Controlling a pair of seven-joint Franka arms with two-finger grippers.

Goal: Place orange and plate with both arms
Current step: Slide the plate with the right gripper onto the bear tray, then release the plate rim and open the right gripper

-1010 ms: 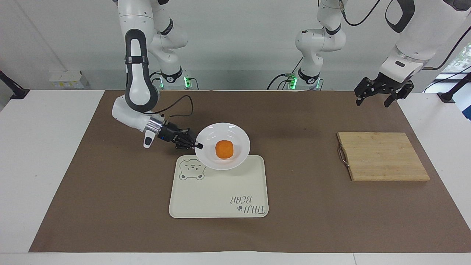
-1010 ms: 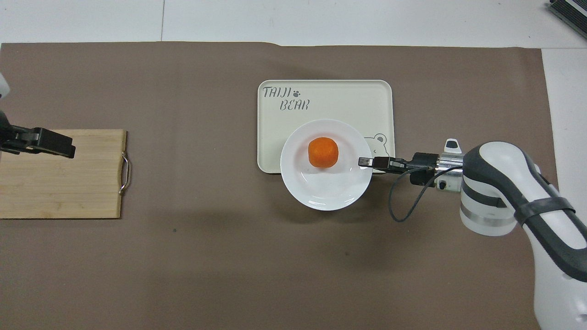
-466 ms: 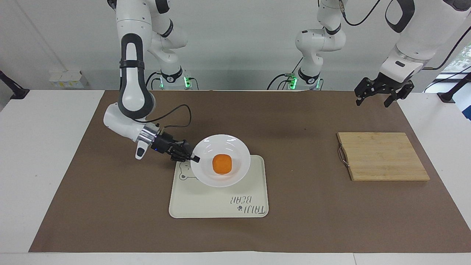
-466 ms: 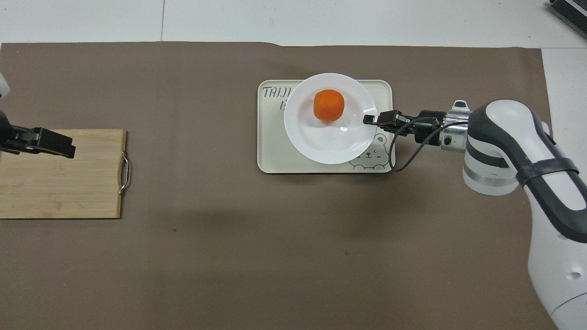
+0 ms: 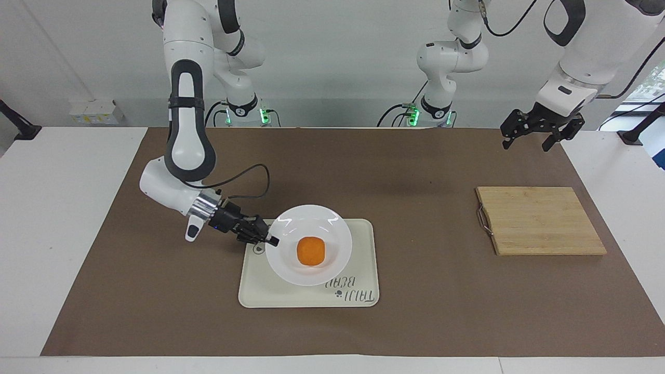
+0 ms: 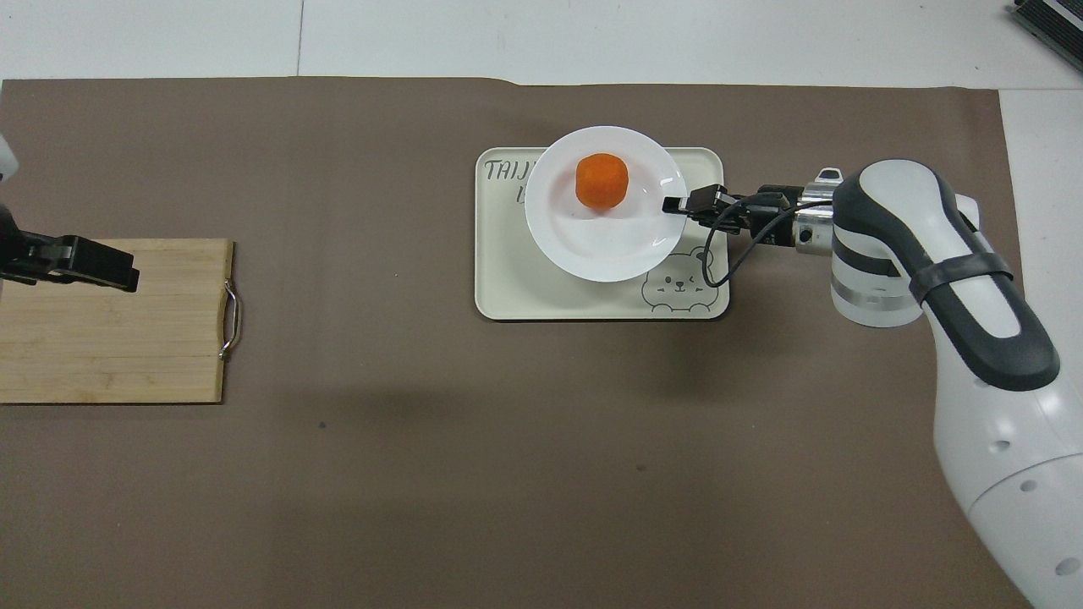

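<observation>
Orange (image 5: 310,251) sits in the sunken centre of the white plate (image 5: 332,228) (upright, not rolling). Plate is over the cream bear-print tray (image 5: 363,259), covering part of the "TAIJI BEAR" lettering; cannot tell whether it touches the tray or is just above it. Right gripper (image 5: 270,240) comes in low from the right arm's end of the table, fingers clamped shut on the plate rim. Tray lies on the brown mat (image 5: 156,291) about mid-table. Left gripper (image 5: 526,139) hangs in the air with fingers spread open, holding nothing; seen from overhead it is over the wooden cutting board (image 5: 540,221), this arm waiting. Board lies flat toward the left arm's end, well apart from the tray, metal handle (image 5: 483,221) facing the tray.
</observation>
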